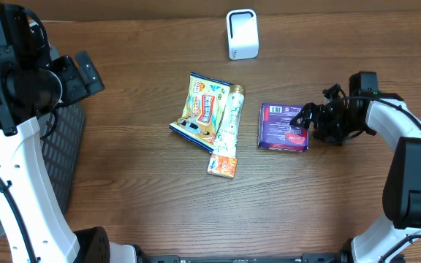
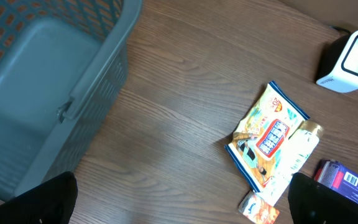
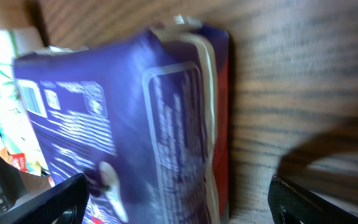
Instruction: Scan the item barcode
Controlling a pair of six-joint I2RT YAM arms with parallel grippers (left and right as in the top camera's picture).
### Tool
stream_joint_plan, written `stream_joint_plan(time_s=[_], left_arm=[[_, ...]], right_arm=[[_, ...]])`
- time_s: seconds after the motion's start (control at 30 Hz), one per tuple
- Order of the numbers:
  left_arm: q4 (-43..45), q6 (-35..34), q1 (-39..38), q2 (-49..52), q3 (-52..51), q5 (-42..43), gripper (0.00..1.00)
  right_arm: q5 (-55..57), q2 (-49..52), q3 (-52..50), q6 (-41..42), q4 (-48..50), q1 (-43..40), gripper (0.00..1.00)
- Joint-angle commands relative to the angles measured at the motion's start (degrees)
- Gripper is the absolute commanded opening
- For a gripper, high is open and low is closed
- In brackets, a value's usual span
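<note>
A purple packet point(image 1: 282, 126) lies flat on the wooden table, right of centre. My right gripper point(image 1: 303, 126) is at its right end, open, with the jaws on either side of that end. Close up, the right wrist view has the purple packet point(image 3: 135, 124) filling the space between the black fingers point(image 3: 42, 202), with bare wood showing beside the other finger. A small barcode point(image 3: 30, 99) shows on the packet's top face. The white scanner point(image 1: 242, 33) stands at the back. My left gripper point(image 1: 86, 69) hovers open at the far left, holding nothing.
A yellow snack bag point(image 1: 203, 109), a white-green pack point(image 1: 229, 120) and a small orange sachet point(image 1: 222, 167) lie mid-table. A grey mesh basket point(image 1: 57, 146) sits at the left edge, and the left wrist view shows this basket point(image 2: 42, 74) from above.
</note>
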Motion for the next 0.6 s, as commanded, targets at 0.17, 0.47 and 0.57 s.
stream_joint_plan(time_s=[0.17,0.47,0.57], left_arm=[[0.07,-0.81,0.24,0.2,-0.31,0.24,1.0],[0.07,-0.81,0.24,0.2,-0.28,0.24,1.0],[0.07,-0.81,0.24,0.2,-0.31,0.24,1.0]], right_arm=[[-1.14,-0.26,-1.4,-0.22,1.46,0.04,0.93],[-1.11,-0.26,-1.4,-0.2,1.64,0.04,0.86],[-1.25,-0.26,-1.4,0.02,1.66,0.04,0.86]])
